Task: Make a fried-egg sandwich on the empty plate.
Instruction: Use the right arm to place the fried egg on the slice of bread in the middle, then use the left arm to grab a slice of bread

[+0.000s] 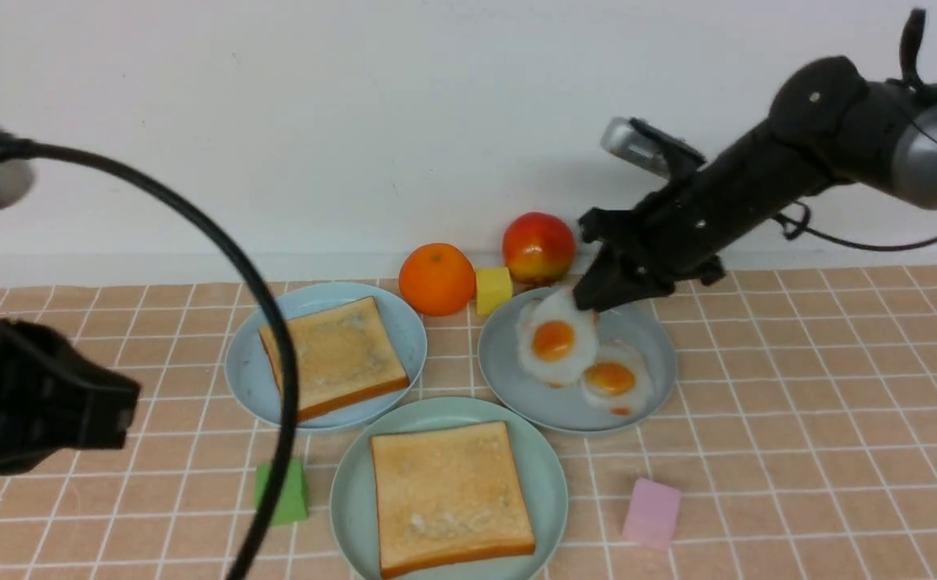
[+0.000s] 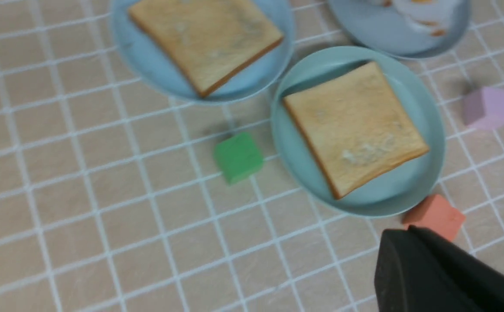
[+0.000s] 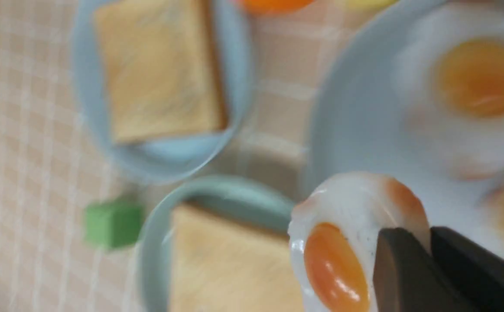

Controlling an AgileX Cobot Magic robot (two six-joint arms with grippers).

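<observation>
One glossy fried egg (image 1: pixel 555 338), thin, floppy, probably slick, is pinched at its white rim by the right hand (image 1: pixel 591 300); left hand (image 2: pixel 403 242) closed, empty.

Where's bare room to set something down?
Bare tiles lie right of the egg plate and pink cube, and left of the green cube. Crowded: where the mint plate meets the blue plate and egg plate, and round the orange.

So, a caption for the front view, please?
Right gripper holds a fried egg by its edge over the grey-blue plate.
</observation>
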